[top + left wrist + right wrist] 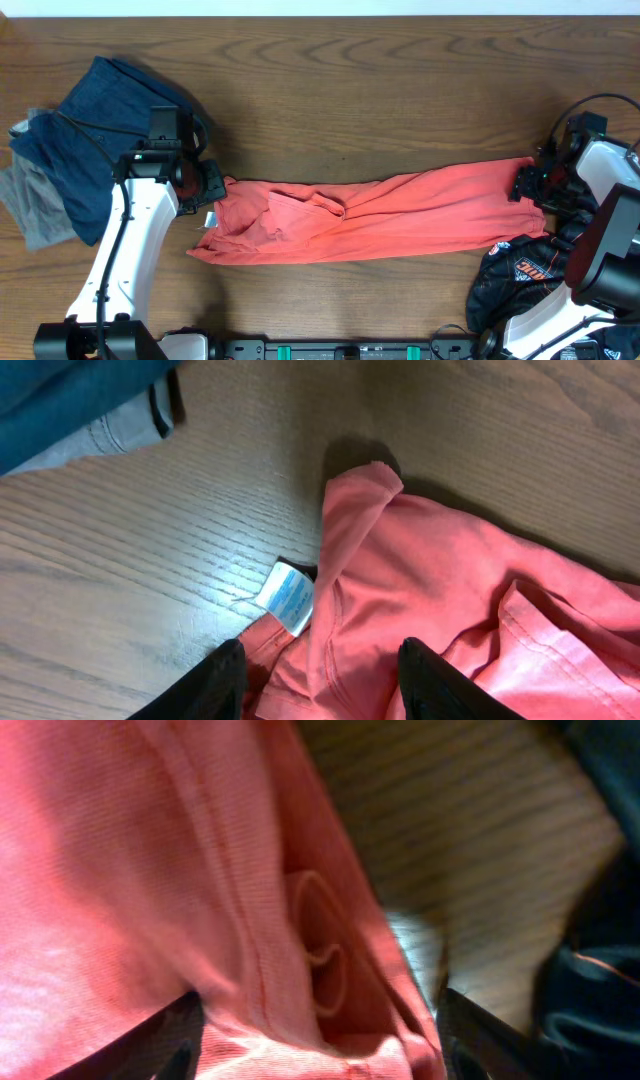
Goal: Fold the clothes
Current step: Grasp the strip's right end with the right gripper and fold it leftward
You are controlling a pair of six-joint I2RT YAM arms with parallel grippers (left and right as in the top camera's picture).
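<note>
So, far left there's a heap of jeans and grey stuff, off to the side of the job. The left gripper sits over the left end of the red shirt, jaws parted with cloth lying loose between them and a white label just beside. The shirt lies on the bench as one long rumpled band running left to right, so its long axis joins the two arms. The right gripper is at the far end, jaws fairly wide, a rolled edge between them, unpinched I think. Each arm's nearest its own end.
</note>
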